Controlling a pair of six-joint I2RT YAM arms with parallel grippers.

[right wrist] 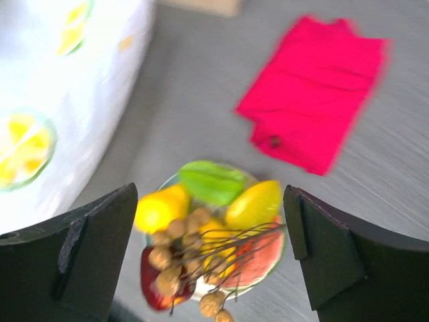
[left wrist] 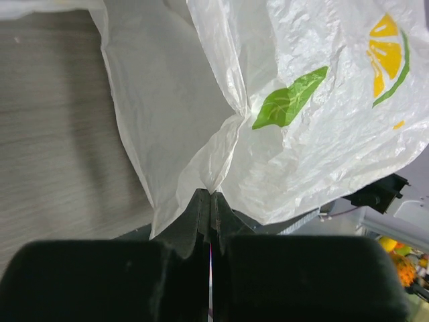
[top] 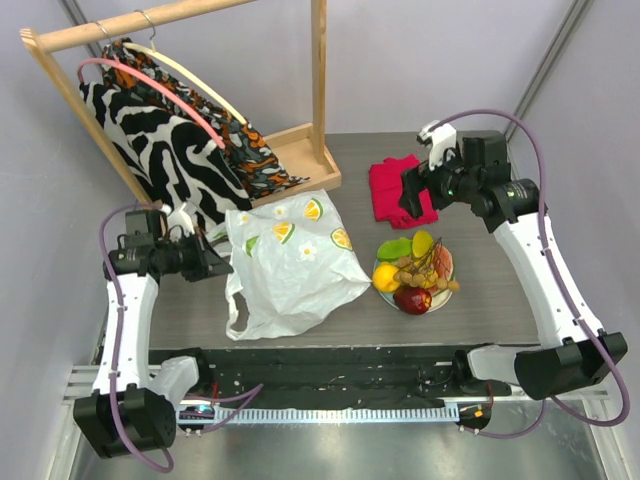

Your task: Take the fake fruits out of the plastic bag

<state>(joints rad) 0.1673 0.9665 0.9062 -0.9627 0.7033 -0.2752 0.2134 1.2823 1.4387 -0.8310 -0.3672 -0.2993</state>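
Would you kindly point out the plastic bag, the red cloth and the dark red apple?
plastic bag point(top: 290, 272), top external view, its white middle.
red cloth point(right wrist: 315, 87), right wrist view, its centre.
dark red apple point(top: 412, 299), top external view, its top surface.

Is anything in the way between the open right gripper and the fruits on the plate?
Nothing visible. The right gripper hangs open above the fake fruits with only air between; the plastic bag lies off to the side.

left tool point(left wrist: 210, 201) | clamped on plastic bag point(left wrist: 301, 134) fold (leaf print above)
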